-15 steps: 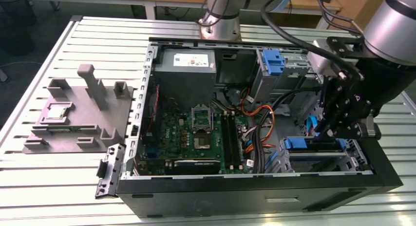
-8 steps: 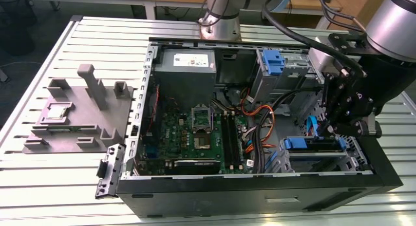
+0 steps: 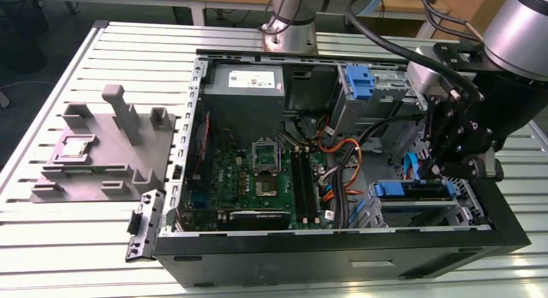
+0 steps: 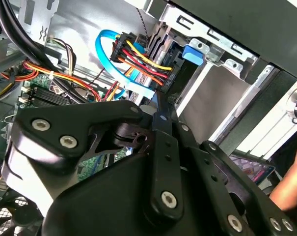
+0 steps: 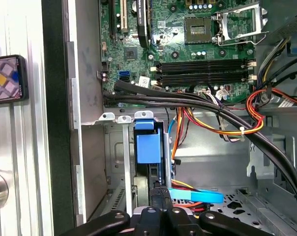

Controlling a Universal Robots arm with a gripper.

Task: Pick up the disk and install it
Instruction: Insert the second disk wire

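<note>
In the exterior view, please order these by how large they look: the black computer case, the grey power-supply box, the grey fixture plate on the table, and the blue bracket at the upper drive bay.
1. Black computer case
2. Grey fixture plate
3. Grey power-supply box
4. Blue bracket

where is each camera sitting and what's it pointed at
Exterior view: off the arm, above the open computer case; arm and hand reach in at the exterior view's right.
First wrist view: on the arm, facing the drive bay's blue rail and motherboard; hand shows.
Second wrist view: behind the hand, facing the cables.
All share the hand.
</note>
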